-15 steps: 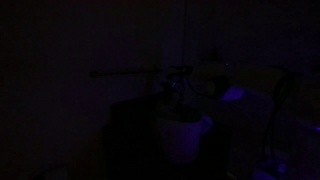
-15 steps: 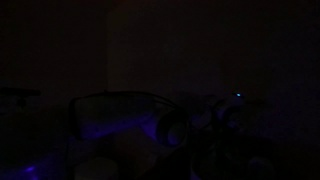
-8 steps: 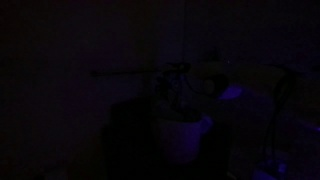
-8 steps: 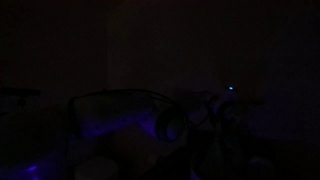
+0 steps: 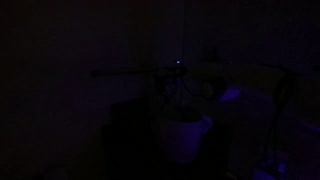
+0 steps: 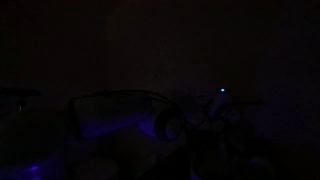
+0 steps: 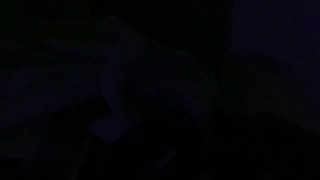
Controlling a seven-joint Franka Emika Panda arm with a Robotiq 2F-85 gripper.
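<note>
The scene is almost fully dark. In both exterior views I make out only the dim outline of my arm and gripper, lit faintly by a blue glow. A pale, cup-like or bucket-like shape sits just below the gripper. A small light dot on the arm shows. The wrist view is nearly black, with only a vague pale form. I cannot tell whether the jaws are open or shut, or whether they hold anything.
A thin horizontal bar or edge runs left of the gripper. Curved cables or rims show faintly. A blue glow lies on a surface. Everything else is hidden in darkness.
The small light dot on the arm has shifted left in one exterior view and has appeared above the gripper in the other; the arm seems to move slightly.
</note>
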